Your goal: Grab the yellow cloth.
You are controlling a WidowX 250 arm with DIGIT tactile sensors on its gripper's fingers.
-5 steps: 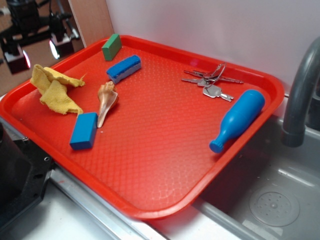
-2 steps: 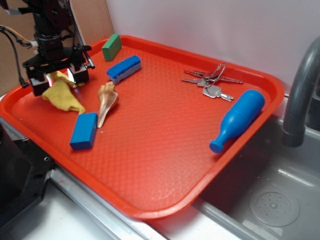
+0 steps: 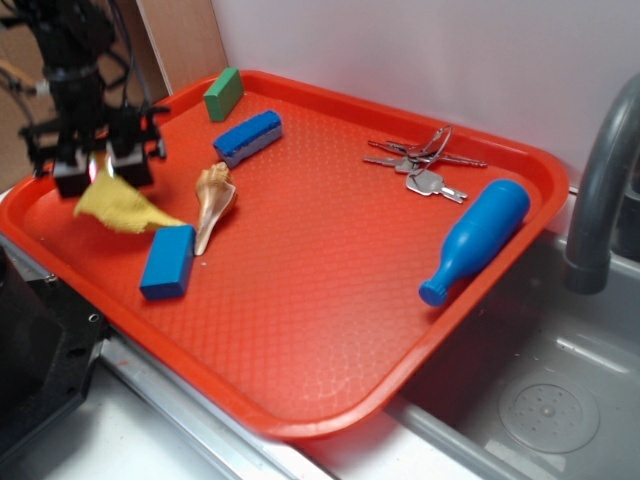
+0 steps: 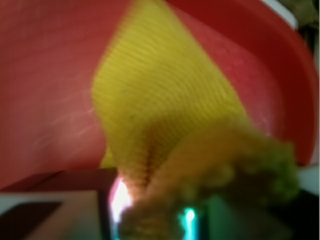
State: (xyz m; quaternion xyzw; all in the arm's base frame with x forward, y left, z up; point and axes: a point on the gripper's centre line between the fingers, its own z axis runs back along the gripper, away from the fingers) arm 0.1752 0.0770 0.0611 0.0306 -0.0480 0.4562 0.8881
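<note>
The yellow cloth hangs bunched from my gripper at the left end of the red tray, its lower corner trailing toward the blue block. The gripper is shut on the cloth's top fold. In the wrist view the yellow cloth fills the middle of the frame, spreading out from the gripper over the red tray. The jaws themselves are blurred and mostly hidden by the cloth.
A tan seashell lies right of the cloth. A blue brush-like block and a green block sit farther back. Keys and a blue bottle lie at the tray's right. A grey faucet and sink stand beyond.
The gripper came down onto the cloth, shut on it, and has drawn it up and slightly left. The cloth now hangs gathered instead of lying spread.
</note>
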